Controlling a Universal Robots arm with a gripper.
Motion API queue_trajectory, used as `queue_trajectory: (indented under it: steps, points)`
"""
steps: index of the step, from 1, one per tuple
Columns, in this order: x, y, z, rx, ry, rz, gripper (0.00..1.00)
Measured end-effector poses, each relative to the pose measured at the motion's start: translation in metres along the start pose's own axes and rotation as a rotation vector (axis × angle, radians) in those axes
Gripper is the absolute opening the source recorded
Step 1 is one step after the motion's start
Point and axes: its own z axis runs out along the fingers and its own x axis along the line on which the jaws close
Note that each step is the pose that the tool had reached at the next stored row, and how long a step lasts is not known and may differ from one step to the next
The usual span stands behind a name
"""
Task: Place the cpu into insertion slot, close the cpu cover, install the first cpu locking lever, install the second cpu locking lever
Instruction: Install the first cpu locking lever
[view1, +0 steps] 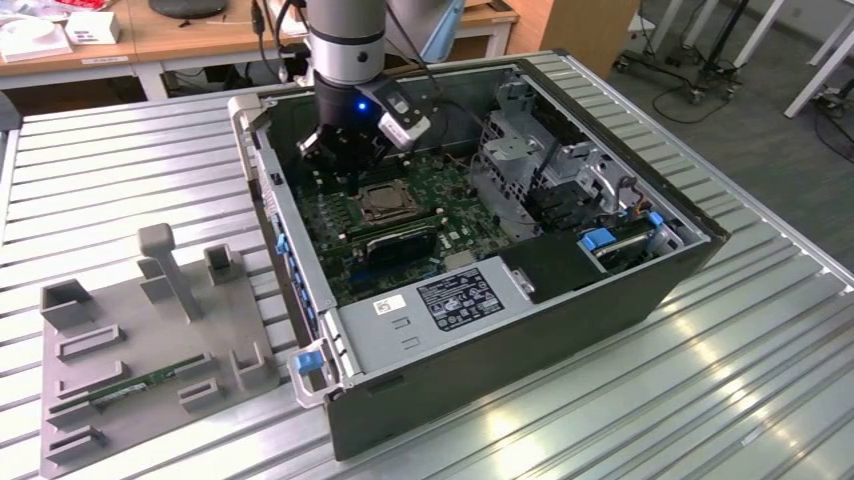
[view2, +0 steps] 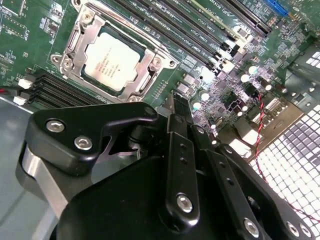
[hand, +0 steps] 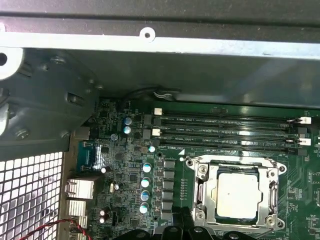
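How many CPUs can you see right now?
1. The cpu lies in the insertion slot on the green motherboard, near the gripper. The gripper hides part of the board, so another could be covered.

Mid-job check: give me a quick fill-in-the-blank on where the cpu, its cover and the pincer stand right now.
1. The cpu sits in the insertion ____.
2. The cpu cover is ____ (open/closed), framing the chip.
3. The pincer, shut and holding nothing, hangs over the green ____ beside the socket.

Missing words: slot; closed; motherboard.
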Motion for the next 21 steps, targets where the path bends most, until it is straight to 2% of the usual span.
queue_trajectory:
  steps: [7, 11, 15, 21]
  points:
    - [0.0002, 0.0, 0.0, -0.0001, 0.0001, 0.0, 0.11]
    - [0.0002, 0.0, 0.0, -0.0061, -0.0003, 0.0, 0.11]
    - [0.0002, -0.0002, 0.0, -0.0199, -0.001, 0.0, 0.11]
    - [0.0002, -0.0007, 0.0, -0.0521, -0.0025, 0.001, 0.11]
